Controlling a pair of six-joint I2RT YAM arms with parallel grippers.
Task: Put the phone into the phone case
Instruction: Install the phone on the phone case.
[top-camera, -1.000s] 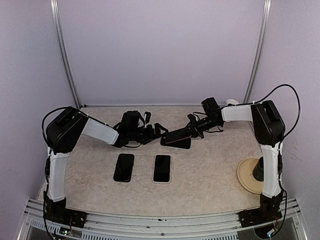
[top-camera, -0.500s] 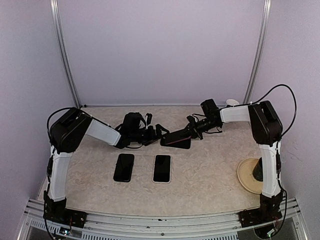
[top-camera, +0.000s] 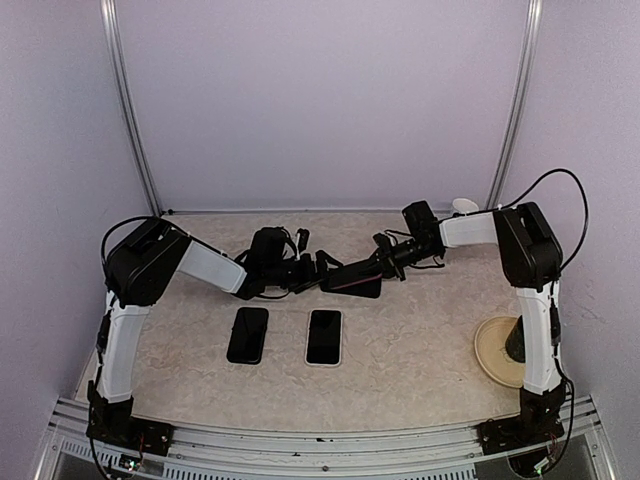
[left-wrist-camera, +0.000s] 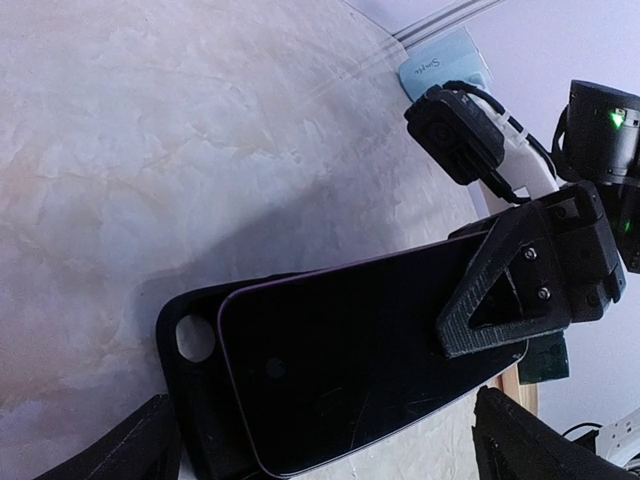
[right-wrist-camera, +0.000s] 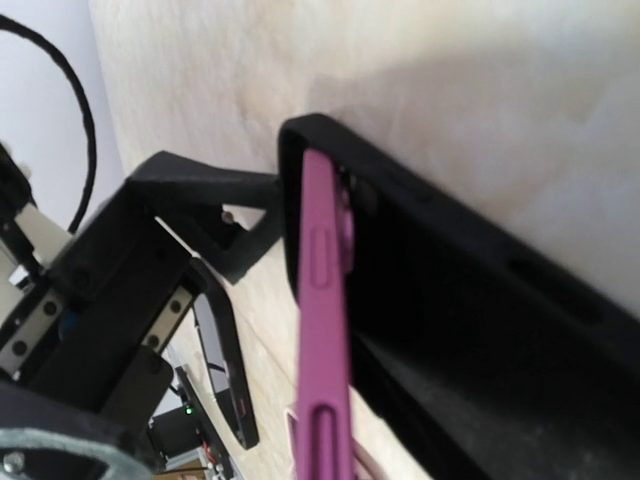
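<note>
Right hand (top-camera: 384, 263) tight on phone (left-wrist-camera: 350, 380); phone aslant over case (left-wrist-camera: 195, 402)

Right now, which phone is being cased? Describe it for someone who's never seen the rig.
Start at the table's far half, between the two arms' tips. There the right claw holds a phone tilted over a black case. Unlike the two phones lying flat nearer the bases, it has a purple edge.

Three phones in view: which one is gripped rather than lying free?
The purple-edged phone at the back, held in the right gripper and tilted over the black case; the other two lie flat in front.
</note>
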